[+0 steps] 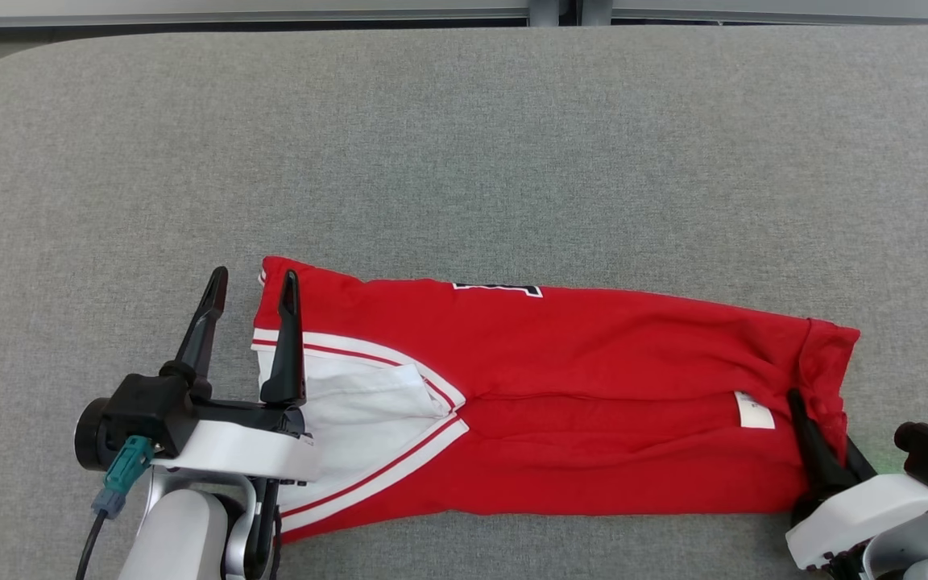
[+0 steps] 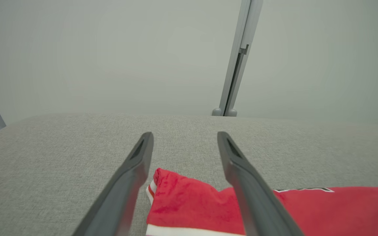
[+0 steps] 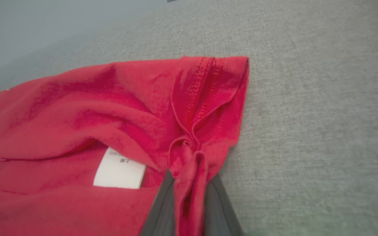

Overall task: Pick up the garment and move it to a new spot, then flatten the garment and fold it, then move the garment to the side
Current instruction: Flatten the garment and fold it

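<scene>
- The garment [image 1: 561, 387] is red and folded lengthwise into a long band. It lies flat on the near part of the counter [image 1: 464, 145], with its long axis running left to right. White trim [image 1: 367, 403] shows at the left end and a white label [image 1: 755, 410] near the right end.
- The right claw [image 3: 191, 183] is pressed together, pinching a bunched ridge of the hem [image 3: 208, 85] at the right end. The cloth gathers into the fingers, which suggests the hold takes in more than one layer.
- The left claw [image 1: 254, 278] is spread and holds nothing. One finger stands over the garment's left end and the other over bare counter, so the end edge lies below the gap between them. It is clear above the cloth, not touching it.
- Judgement: one end is gripped and the other free. This arrangement could still become a two-ended hold for drawing the band taut, making the next fold, or carrying it aside.
- Caution: if the left claw closes too shallow, it may catch only the top layer and open the fold.
</scene>
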Robot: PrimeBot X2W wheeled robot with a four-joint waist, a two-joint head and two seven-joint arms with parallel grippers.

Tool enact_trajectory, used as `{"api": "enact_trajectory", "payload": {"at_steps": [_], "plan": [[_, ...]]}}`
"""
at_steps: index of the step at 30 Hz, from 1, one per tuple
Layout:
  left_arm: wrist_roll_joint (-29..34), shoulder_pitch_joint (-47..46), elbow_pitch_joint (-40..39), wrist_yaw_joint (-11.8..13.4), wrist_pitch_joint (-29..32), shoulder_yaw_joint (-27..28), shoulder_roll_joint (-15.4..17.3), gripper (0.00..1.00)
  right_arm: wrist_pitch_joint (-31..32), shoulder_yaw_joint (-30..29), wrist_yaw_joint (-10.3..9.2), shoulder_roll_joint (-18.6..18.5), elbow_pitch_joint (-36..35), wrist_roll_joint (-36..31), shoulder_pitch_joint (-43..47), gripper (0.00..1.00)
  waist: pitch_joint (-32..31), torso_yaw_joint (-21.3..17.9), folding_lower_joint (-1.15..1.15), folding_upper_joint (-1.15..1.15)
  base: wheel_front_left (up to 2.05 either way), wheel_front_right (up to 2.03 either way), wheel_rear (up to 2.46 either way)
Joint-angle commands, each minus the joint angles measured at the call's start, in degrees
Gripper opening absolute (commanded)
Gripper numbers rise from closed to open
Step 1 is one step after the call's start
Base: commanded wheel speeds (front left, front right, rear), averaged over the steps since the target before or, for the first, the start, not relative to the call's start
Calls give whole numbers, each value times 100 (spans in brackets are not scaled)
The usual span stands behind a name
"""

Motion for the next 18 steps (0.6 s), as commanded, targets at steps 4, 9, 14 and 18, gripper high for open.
{"api": "enact_trajectory", "payload": {"at_steps": [4, 9, 14, 18], "plan": [[106, -79, -25, -44, -24, 74, -17, 100, 37, 104, -19, 19, 361, 93, 178, 0, -19, -16, 0, 0, 0, 0, 0], [152, -25, -39, -61, -24, 147, -40, 100, -297, -226, -42, -325, 249, 168, -10, 0, -41, -64, 0, 0, 0, 0, 0], [180, 41, -1, -83, -24, 184, -54, 100, -357, -465, -25, -707, 148, 269, -88, 0, -108, -83, 0, 0, 0, 0, 0], [174, 77, 30, -96, -24, 181, -73, 100, -398, -636, -15, -973, 91, 270, -62, 0, -219, -80, 0, 0, 0, 0, 0]]}}
